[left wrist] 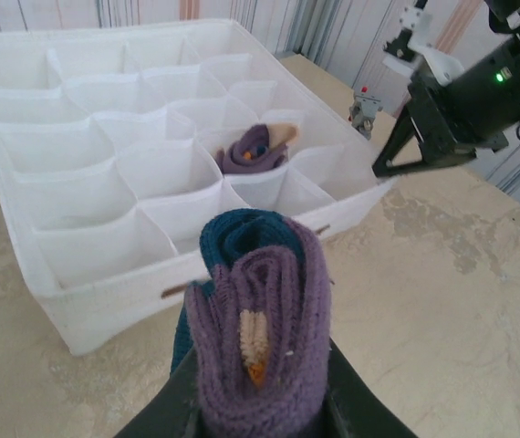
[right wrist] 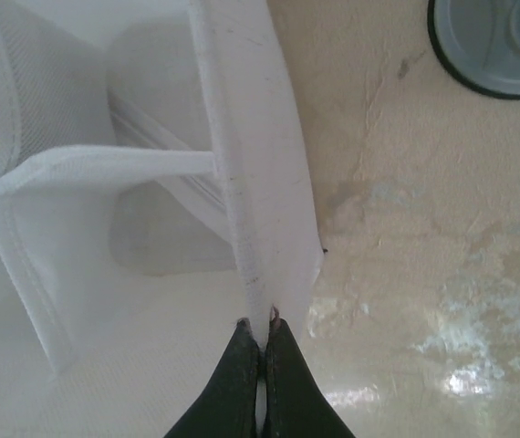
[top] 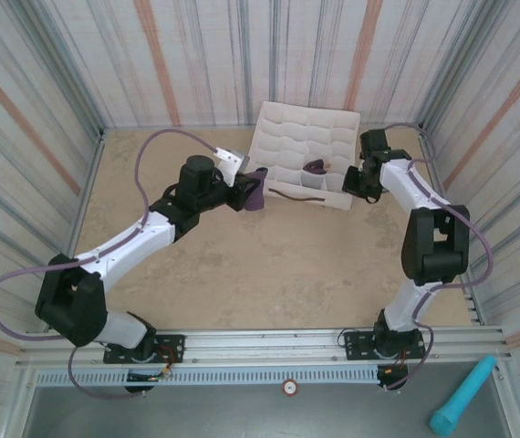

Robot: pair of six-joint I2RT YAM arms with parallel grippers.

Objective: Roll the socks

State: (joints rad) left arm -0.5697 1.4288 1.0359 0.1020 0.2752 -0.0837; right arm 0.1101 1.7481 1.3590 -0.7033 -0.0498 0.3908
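Closest to the lens, a rolled purple knit sock (left wrist: 260, 338) with a teal layer at its core is clenched between the dark fingers (left wrist: 164, 415) of the left hand (left wrist: 258, 397), its coiled end turned up. Seen from above, this hand is held just off the 9 o'clock side of a white fabric box (top: 283, 119) with gridded compartments, which is set on the beige desk (top: 242, 283) toward 12 o'clock. And over in the box, a second purple sock (left wrist: 255, 151), bundled with tan and orange showing, is tucked into one compartment near the 4 o'clock corner. On the other side, the right hand (right wrist: 262, 342) is pinched tight, and the box's outer wall is caught between its fingertips at the rim. From overhead, that grip is placed at the box's 4 o'clock corner. The two hands are kept well apart, with the box between them.
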